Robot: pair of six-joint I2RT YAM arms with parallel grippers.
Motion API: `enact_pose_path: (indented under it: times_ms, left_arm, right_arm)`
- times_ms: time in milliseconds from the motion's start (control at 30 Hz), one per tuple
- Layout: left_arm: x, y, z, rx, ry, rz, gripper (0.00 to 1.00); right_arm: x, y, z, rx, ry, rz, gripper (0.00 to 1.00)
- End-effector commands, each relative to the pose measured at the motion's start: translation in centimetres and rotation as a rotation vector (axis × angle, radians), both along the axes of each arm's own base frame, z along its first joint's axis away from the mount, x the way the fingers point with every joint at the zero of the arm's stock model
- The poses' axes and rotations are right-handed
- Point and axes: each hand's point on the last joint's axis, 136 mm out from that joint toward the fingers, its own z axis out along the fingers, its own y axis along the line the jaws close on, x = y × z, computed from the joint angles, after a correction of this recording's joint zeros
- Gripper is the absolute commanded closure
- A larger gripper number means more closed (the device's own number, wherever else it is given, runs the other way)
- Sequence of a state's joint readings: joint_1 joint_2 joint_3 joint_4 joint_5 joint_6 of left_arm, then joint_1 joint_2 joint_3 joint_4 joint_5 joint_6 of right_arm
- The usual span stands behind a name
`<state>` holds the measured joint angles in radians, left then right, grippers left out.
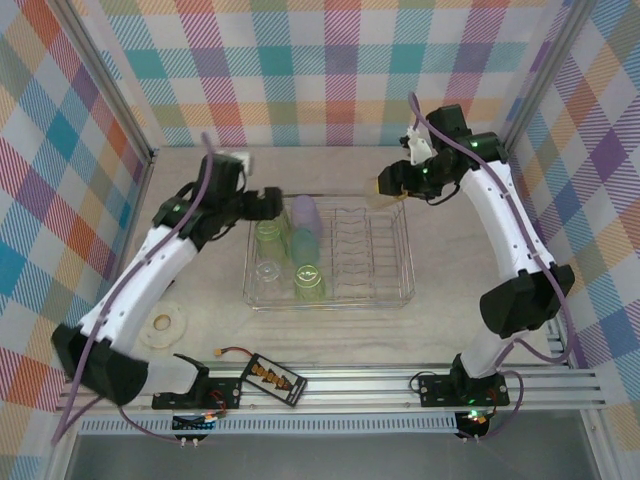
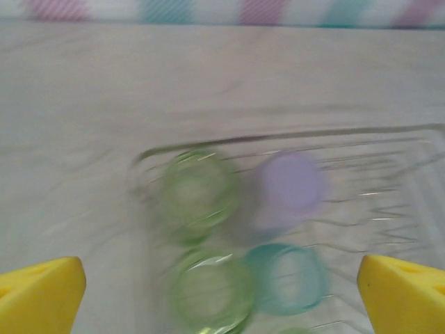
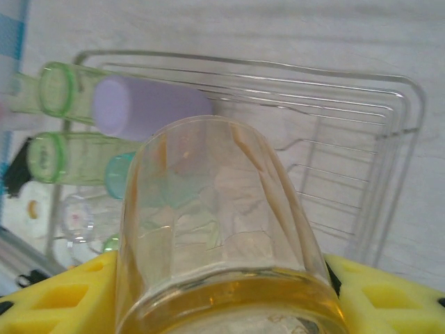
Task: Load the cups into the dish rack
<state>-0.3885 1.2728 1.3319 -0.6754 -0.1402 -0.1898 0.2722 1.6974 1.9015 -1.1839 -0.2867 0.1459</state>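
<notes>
We see the dish rack [image 1: 372, 262], a rectangular metal wire basket with rounded corners and thin wire dividers, lying flat on the pale matte table [image 1: 445, 260]. Its 9 o'clock end holds six smooth translucent tumblers. A lilac cup [image 1: 305, 213] sits toward 12 with a light green cup [image 1: 268, 238] beside it and a teal cup [image 1: 302, 246] and a second green one just below. A third green cup [image 1: 310, 284] and a clear cup [image 1: 267, 272] sit toward 6. They appear to lean on the dividers, though blur leaves that unsure. The left gripper [image 1: 268, 203] hovers at the rack's 11 o'clock corner, its yellow foam pads [image 2: 42, 296] spread wide with nothing between them. The right gripper [image 1: 388, 183], at the 1 o'clock corner, clamps a glossy yellowish tumbler [image 3: 222, 229].
</notes>
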Motion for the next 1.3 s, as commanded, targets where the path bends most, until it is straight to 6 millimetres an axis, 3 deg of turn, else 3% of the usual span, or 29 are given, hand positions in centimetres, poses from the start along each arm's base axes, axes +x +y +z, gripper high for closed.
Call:
enact_pose_path:
  times_ms: [0,133,267,367,500,900,1267]
  left_arm:
    - [-1.5,8.5,0.6,-0.005,-0.084,0.340,0.00]
    - [-5.1,13.7,-1.8,-0.107,-0.056,0.543,0.00]
    - [-7.6,15.1,-3.1,-0.145,-0.076,0.603,0.00]
    - [-8.6,15.4,-3.9,-0.148,-0.077,0.619,0.00]
    - [-8.5,15.2,-5.0,-0.152,-0.050,0.600,0.00]
    - [-7.0,14.7,-5.2,-0.163,-0.032,0.571,0.00]
    - [-7.3,15.2,-6.6,-0.135,0.012,0.582,0.00]
  right_arm:
    - [-0.1,-0.9,-1.8,-0.135,0.003,0.030,0.82]
    - [0.8,-0.7,-4.3,-0.277,0.017,0.057,0.83]
    - [1.5,-0.2,-6.5,-0.362,0.041,0.083,0.84]
    - [2.1,-0.9,-7.8,-0.433,0.050,0.078,0.84]
    - [2.5,-2.1,-9.3,-0.526,0.057,0.083,0.80]
    - [4.4,-1.7,-13.1,-0.616,0.042,0.149,0.79]
    - [4.5,-0.4,-15.5,-0.672,0.058,0.209,0.67]
